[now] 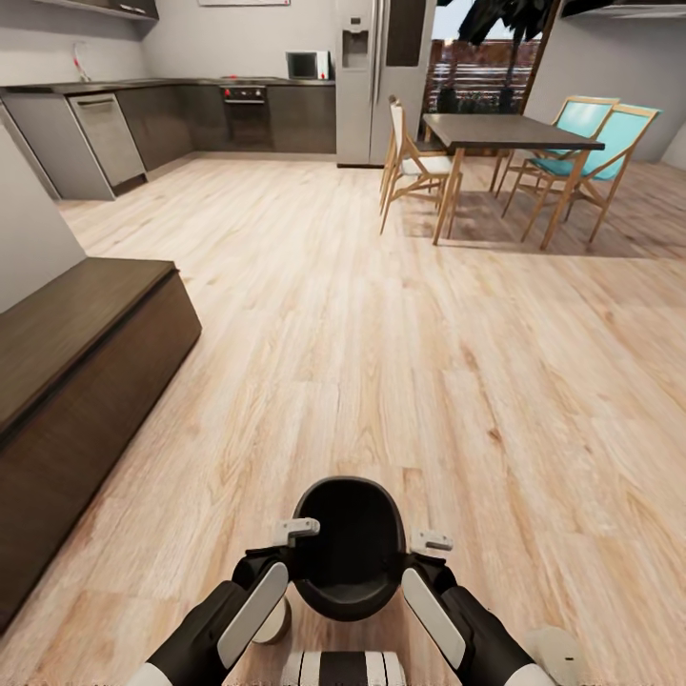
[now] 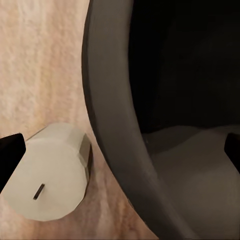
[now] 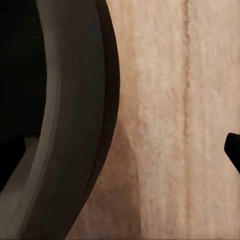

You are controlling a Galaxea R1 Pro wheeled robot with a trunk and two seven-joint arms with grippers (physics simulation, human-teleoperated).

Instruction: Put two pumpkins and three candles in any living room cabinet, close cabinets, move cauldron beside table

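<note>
Head view shows the cauldron carried low in front of the trunk, between the two arms, above bare wood floor. The left gripper sits at its left rim and the right gripper at its right rim. In both wrist views a dark fingertip lies to either side of the rim wall, so each gripper appears to straddle it; whether the pads are actually pressing on the wall I cannot tell.

A pale candle lies on the floor just beside the pot, under the left arm, also seen at. The low dark cabinet runs along the left, well apart, and only the dining table with its chairs stands far ahead; the coffee table is not in sight.

The step in hand is likely carrying the pot to that table. Doing it well means keeping both arms level and equally spaced so the rim does not slip, turning the base slowly, and steering clear of the candle.
</note>
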